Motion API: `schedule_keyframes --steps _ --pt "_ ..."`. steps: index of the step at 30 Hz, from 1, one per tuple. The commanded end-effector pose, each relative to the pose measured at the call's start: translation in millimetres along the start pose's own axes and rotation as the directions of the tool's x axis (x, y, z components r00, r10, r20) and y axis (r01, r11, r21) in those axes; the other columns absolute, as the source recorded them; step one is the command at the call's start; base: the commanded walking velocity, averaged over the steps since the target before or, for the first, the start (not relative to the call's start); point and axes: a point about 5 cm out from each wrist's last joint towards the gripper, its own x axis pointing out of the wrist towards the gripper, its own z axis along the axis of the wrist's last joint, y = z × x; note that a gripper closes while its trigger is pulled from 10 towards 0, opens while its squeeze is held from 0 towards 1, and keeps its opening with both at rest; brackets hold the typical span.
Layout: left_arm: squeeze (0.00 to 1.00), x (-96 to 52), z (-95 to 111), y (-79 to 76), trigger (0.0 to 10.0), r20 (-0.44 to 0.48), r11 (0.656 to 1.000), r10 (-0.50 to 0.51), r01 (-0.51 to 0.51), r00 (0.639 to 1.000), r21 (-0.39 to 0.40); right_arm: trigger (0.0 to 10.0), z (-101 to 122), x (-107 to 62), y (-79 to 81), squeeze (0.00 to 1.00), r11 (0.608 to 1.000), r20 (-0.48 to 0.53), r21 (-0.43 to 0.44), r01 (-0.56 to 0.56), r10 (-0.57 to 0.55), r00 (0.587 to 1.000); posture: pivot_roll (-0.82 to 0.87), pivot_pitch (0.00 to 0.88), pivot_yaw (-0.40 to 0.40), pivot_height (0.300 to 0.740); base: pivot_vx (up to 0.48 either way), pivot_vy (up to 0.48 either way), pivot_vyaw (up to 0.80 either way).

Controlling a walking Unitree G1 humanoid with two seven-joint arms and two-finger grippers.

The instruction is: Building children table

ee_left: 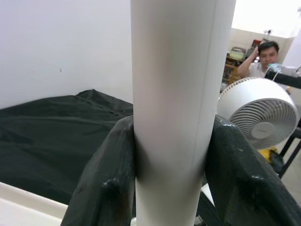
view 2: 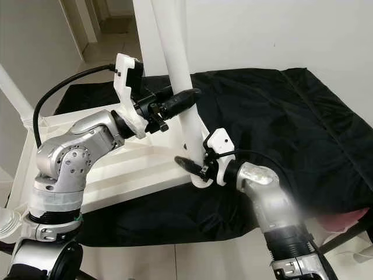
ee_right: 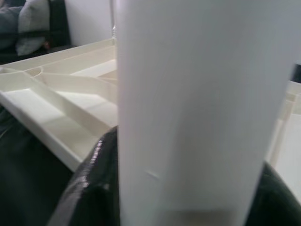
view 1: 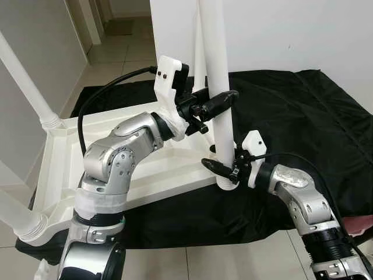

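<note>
Both grippers are on the same white table leg [view 1: 217, 64] — the left gripper [view 1: 218, 102] pinches it partway up, its two black fingers [ee_left: 106, 188] pressed against either side of the tube, while the right gripper [view 1: 224, 169] clamps the same leg lower down, just above its free lower end. The leg stands upright between them, rising past the left gripper and out of the top of the head views. Below the right gripper, the leg's foot hangs free at the near edge of the upturned white tabletop [view 1: 163, 169], which lies underside-up with its ribs and raised rim showing. That tabletop stretches away to the left of both grippers, resting on a black cloth [view 1: 291, 122] spread over a table above the tiled floor [view 1: 233, 256]. Far off to the left of the left gripper, another white leg [view 1: 26, 87] stands in its own corner socket, slanting up out of view, and a third leg's base [view 1: 23, 221] shows at the near left corner. Just behind the left gripper a further white leg [view 1: 200, 52] rises alongside the gripped one. In the left wrist view, beyond the gripped leg, a white fan [ee_left: 261, 113] stands with a person [ee_left: 263, 59] seated behind it — hand raised to the head. A white wall [view 1: 291, 35] backs the cloth.
</note>
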Motion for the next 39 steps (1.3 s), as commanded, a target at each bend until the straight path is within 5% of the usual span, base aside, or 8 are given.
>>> schedule_keyframes --steps 1,6,7,8,22,28,35,39 --pt "0.00 4.2 7 0.2 10.0 0.002 0.999 0.025 -0.025 1.000 0.028 10.0 13 5.4 -2.4 1.00 1.000 0.064 0.006 0.024 -0.024 0.998 0.03 0.002 0.063 0.740 0.000 0.000 0.00" --pt "0.00 4.7 10 3.9 10.0 0.004 0.997 0.062 -0.062 0.998 0.042 10.0 18 10.8 -5.3 0.98 0.994 0.094 0.009 0.110 -0.110 0.989 0.04 0.007 0.061 0.740 0.000 0.000 0.00" --pt "0.00 4.7 10 5.1 10.0 0.004 0.996 0.072 -0.072 0.997 0.047 10.0 19 12.6 -5.4 0.16 0.992 0.098 0.005 0.130 -0.130 0.987 0.04 0.007 0.061 0.740 0.000 0.000 0.00" --pt "0.00 4.1 9 6.7 10.0 -0.006 0.995 0.088 -0.088 0.996 0.048 10.0 20 16.0 -4.9 0.00 0.988 0.102 0.009 0.155 -0.155 0.983 0.04 0.007 0.057 0.740 0.000 0.000 0.00" --pt "0.00 1.1 5 14.3 10.0 -0.026 0.954 0.261 -0.254 0.965 0.160 10.0 20 48.6 6.8 0.00 0.918 0.073 0.038 0.394 -0.396 0.916 0.06 0.009 0.052 0.740 0.000 0.000 0.00" --pt "0.00 2.6 8 17.7 10.0 -0.015 0.928 0.330 -0.321 0.944 0.190 10.0 18 60.1 18.5 0.00 0.854 0.045 0.054 0.518 -0.520 0.853 0.04 0.004 0.055 0.740 0.000 0.000 0.00" --pt "0.00 14.1 28 17.6 10.0 0.071 0.856 0.465 -0.468 0.883 0.220 10.0 20 75.1 27.2 0.00 0.752 0.056 0.066 0.655 -0.659 0.750 0.04 0.009 0.031 0.740 0.000 0.000 0.00" --pt "0.00 16.3 31 16.4 10.0 0.085 0.851 0.474 -0.480 0.877 0.212 10.0 21 76.6 26.5 0.00 0.742 0.068 0.052 0.668 -0.670 0.739 0.04 0.014 0.023 0.740 0.000 0.000 0.00"
